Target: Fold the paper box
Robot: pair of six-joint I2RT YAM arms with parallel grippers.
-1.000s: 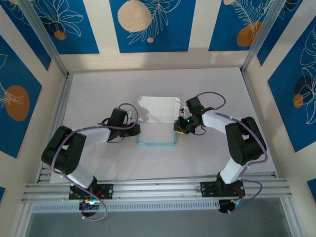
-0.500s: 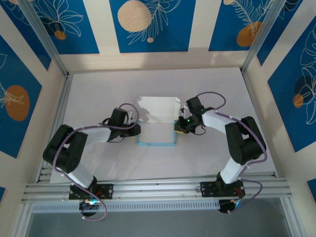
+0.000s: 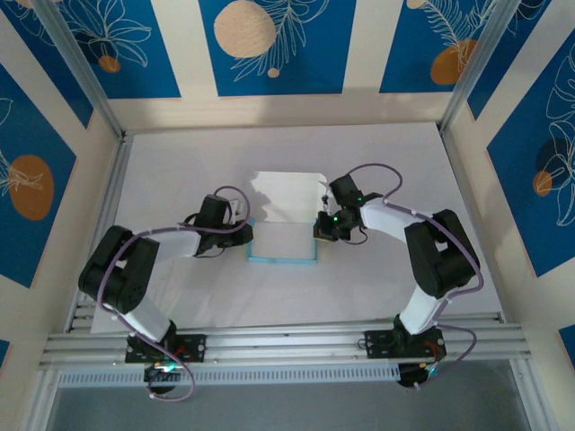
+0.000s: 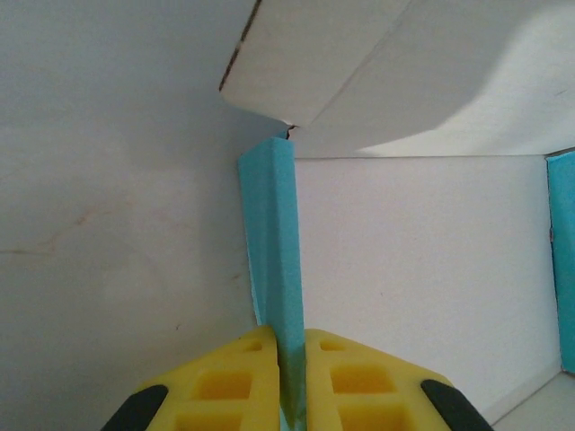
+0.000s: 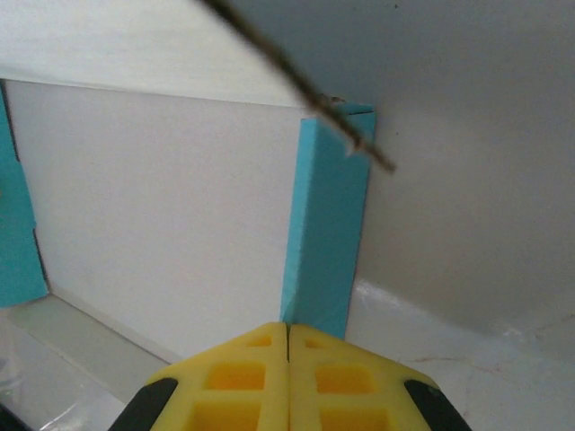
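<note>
The paper box (image 3: 283, 241) lies mid-table, white inside with light-blue walls standing up, and its white back flap (image 3: 286, 196) rises behind it. My left gripper (image 3: 251, 235) is at the box's left side. In the left wrist view, this gripper (image 4: 292, 377) is shut on the blue left wall (image 4: 272, 242), which runs up between its yellow fingers (image 4: 225, 382). My right gripper (image 3: 318, 232) is at the right side. In the right wrist view, this gripper (image 5: 287, 339) has its tips pressed together on the top edge of the blue right wall (image 5: 331, 233).
The white table (image 3: 180, 162) spreads out on all sides of the box. An aluminium rail (image 3: 287, 346) runs along the near edge by the arm bases. Metal posts (image 3: 81, 72) and blue patterned walls enclose the space.
Both grippers have closed onto the box's side walls. The right gripper has shifted slightly left and away from me, and the whole box has shifted slightly left.
</note>
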